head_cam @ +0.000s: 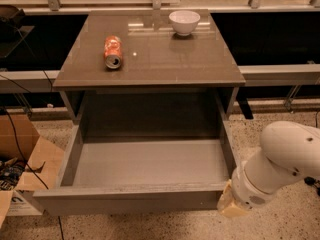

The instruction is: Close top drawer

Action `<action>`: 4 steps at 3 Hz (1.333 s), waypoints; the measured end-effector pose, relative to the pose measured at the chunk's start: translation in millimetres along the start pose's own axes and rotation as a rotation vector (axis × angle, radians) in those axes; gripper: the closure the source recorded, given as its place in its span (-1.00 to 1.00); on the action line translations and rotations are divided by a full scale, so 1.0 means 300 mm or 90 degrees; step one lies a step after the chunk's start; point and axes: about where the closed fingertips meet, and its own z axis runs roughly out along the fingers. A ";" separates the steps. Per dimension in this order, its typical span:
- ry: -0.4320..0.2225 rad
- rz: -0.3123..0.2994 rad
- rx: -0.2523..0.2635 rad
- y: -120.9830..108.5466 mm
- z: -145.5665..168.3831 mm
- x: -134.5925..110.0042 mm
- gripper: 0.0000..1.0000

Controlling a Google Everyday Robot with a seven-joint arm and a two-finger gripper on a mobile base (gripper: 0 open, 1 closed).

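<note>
Camera view: top drawer point(150, 164) stands fully out beneath the table point(165, 59), gripper point(229, 206) at its front right corner (apart or together, I can't say); approach step, next a square inward push.

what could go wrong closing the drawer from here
1. The gripper sits at the right front corner of the open drawer, not at its middle. A push from there might skew the drawer and jam it.
2. A hard shove could shake the cabinet, so the can lying on its side may roll and the bowl may shift.
</note>
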 end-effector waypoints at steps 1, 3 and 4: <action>-0.002 0.000 -0.003 -0.007 0.017 -0.003 1.00; -0.008 -0.004 0.013 -0.103 0.042 -0.025 1.00; -0.039 0.009 0.054 -0.143 0.038 -0.045 1.00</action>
